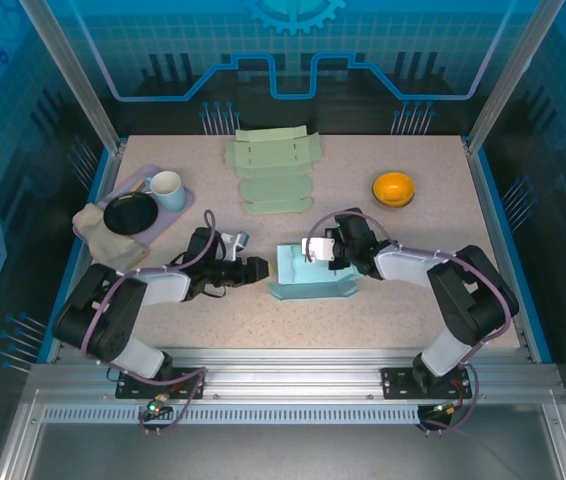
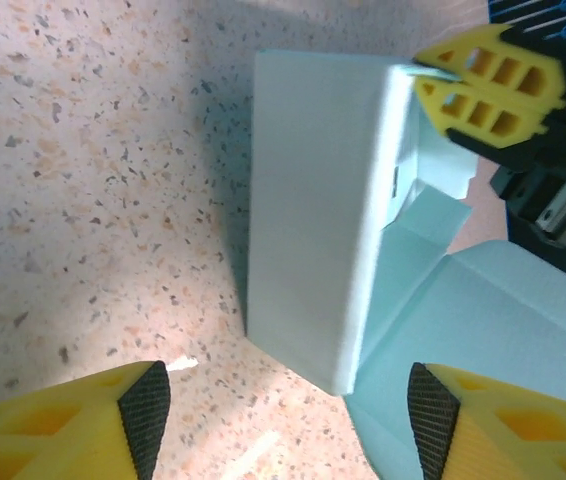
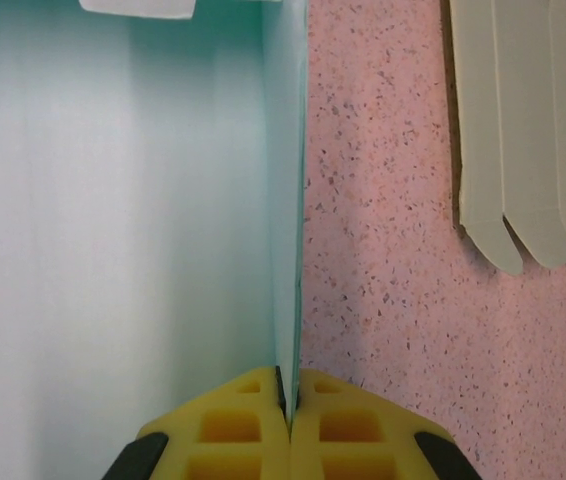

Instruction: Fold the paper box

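Two right fingers (image 3: 233, 432) pinch a wall of the pale turquoise paper box (image 1: 308, 275), while the left fingers (image 2: 63, 430) stand open beside it.

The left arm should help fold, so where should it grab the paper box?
Probably the left end of the paper box's long front panel, from that side, open jaws straddling its edge: it is still folded outward, and the right gripper pins the long back wall.
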